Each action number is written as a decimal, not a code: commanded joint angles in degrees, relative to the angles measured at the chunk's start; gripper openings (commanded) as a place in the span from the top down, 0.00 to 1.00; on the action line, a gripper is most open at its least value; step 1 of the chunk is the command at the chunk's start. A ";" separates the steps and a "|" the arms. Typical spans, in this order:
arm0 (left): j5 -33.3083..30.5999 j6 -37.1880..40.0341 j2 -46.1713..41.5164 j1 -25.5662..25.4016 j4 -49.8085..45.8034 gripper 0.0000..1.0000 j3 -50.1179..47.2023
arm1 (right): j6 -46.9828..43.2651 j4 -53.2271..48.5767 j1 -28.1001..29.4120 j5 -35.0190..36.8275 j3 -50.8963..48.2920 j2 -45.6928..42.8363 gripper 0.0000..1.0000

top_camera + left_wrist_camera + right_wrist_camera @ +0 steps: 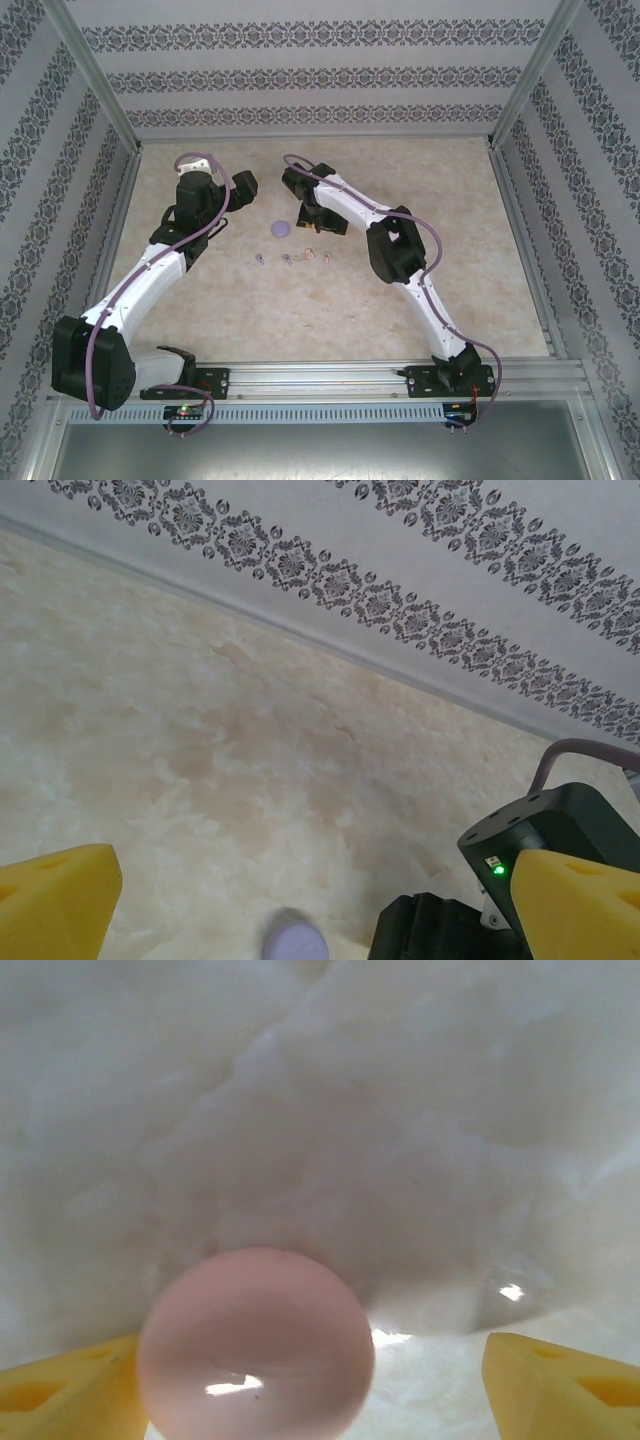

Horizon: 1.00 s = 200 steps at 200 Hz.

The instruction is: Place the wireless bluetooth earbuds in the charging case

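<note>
Right gripper (312,218) sits low over the counter (480,300), just to the right of the purple case (282,229), a small round disc lying flat. In the right wrist view its yellow fingers (560,1385) stand apart with a pink case (255,1345) between them. The rounded, glossy pink shell lies against the finger on the left of that view. Bare counter shows between it and the other finger, so the jaws are not clamped on it.

Left gripper (243,186) hangs to the left of the purple case and a little farther from the arm bases, apart from it. Its jaws are spread wide, a yellow finger at each lower corner of the left wrist view and bare counter between them. The purple case's rim peeks in at the bottom edge of that view, with the black housing of the right arm (545,830) and its green light (497,870) to the right of it.

The earbuds (286,259) lie loose on the counter on the near side of the purple case, toward the arm bases, in a rough row. Four tiny specks can be made out, the two on the left purplish and the two on the right paler. They are too small to tell how each one lies. All sit apart from the purple case.
</note>
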 commanded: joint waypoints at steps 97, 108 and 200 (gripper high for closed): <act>1.15 -1.61 0.12 0.54 1.91 0.00 -0.35 | 0.01 0.68 0.71 1.01 1.07 -5.38 0.14; 1.17 -1.71 0.31 0.47 1.83 0.00 -0.24 | 0.10 -0.91 0.60 1.13 3.33 -3.67 0.14; 1.86 -1.89 1.07 0.48 1.84 0.00 0.21 | 3.25 -2.11 -0.43 0.57 4.62 1.10 0.16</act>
